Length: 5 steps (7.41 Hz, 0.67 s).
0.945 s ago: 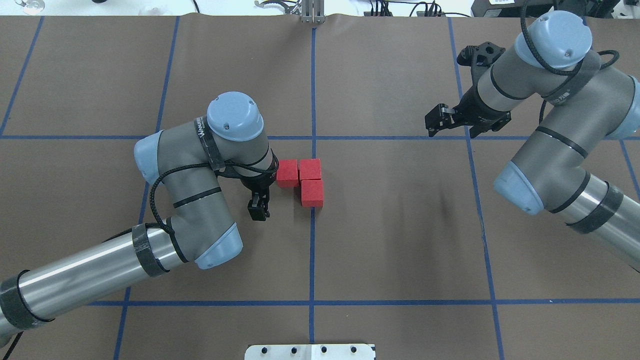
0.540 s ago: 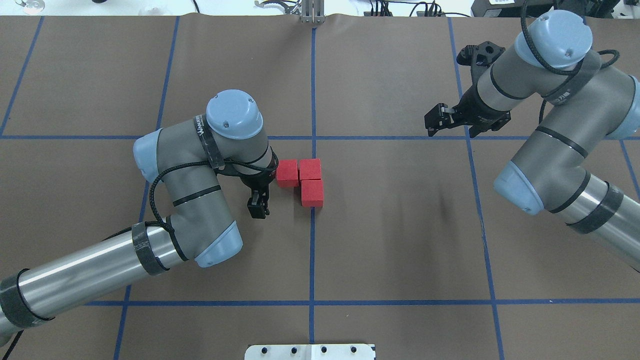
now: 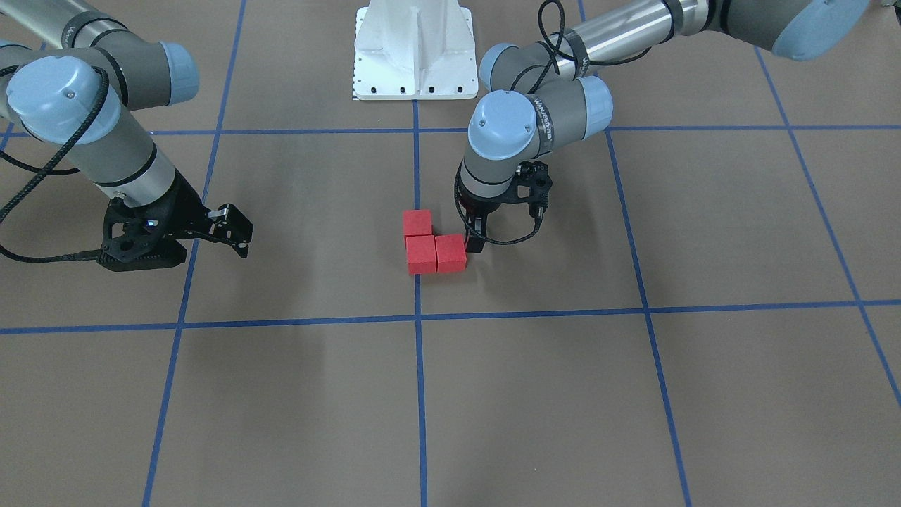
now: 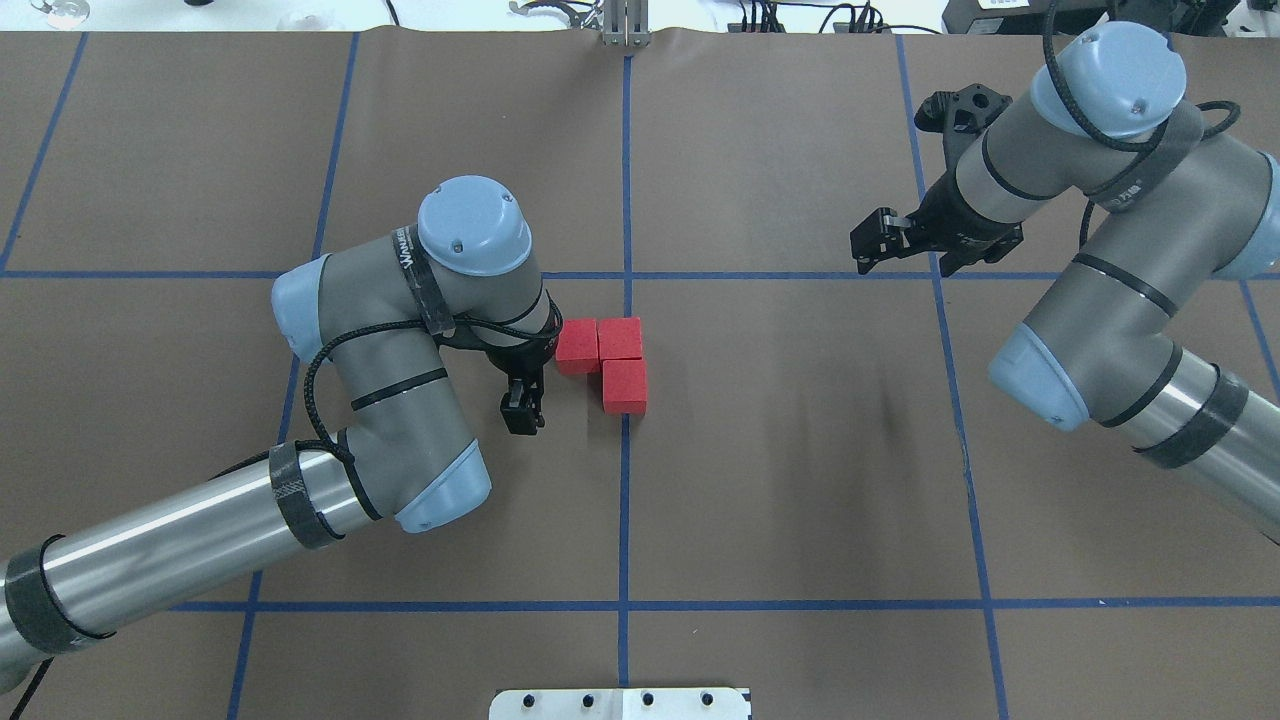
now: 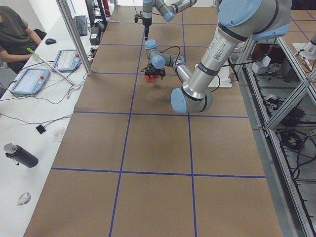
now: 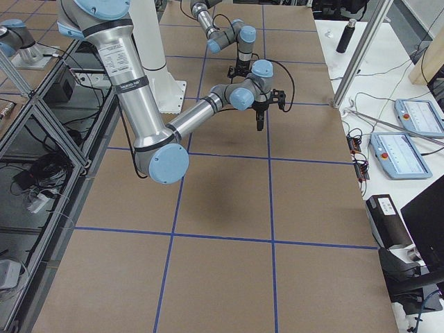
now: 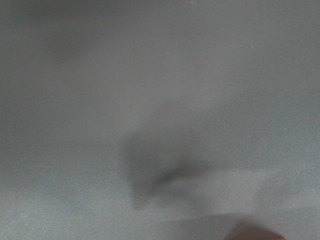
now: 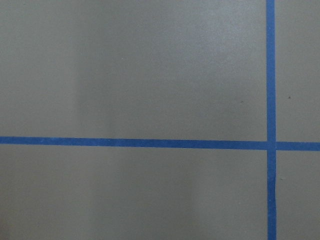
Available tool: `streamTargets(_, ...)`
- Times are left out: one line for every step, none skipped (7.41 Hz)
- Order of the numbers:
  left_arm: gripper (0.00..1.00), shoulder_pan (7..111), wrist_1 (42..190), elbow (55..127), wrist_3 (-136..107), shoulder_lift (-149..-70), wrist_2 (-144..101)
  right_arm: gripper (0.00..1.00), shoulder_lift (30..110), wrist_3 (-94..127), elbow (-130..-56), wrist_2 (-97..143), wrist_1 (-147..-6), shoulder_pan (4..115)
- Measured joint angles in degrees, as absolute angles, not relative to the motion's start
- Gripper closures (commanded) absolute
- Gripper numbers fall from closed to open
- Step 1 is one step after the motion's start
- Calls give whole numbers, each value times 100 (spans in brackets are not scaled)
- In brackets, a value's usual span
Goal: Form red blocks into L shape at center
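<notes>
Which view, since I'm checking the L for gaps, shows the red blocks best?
Overhead exterior: it looks down on the red blocks, all three tops and seams visible. Front-facing shows them well, at a slant. Exterior left gives a tiny red patch; left wrist a blurred sliver; the other two show nothing clear.

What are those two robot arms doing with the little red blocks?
The three small matte red cubes sit touching in an L shape on the central blue tape line of the brown table. The left gripper is close beside them, holding nothing. The right gripper waits far off to the side, also empty.
</notes>
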State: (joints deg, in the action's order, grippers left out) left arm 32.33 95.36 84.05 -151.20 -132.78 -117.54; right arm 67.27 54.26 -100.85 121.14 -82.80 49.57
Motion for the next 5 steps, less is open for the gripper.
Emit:
streamTargets(0,3230,9536,8393,-15124,-13284,-11757,0,6729,5424,-10080,12117,-8281,4957)
streamTargets(0,3228,9538,8384,-15125,-13289,-11759,0,6732,5423,-10076,12119,-8283,4957)
streamTargets(0,3226,9540,8364,-15126,-13310,-11759,0,6732,5423,-10074,12120,-8283,4957)
streamTargets(0,3226,9538,8330,-15128,-13346,-11760,0,6732,5423,-10073,12120,-8284,4957)
streamTargets(0,3226,9537,8301,-15131,-13377,-11760,0,6733,5423,-10073,12120,-8282,4957)
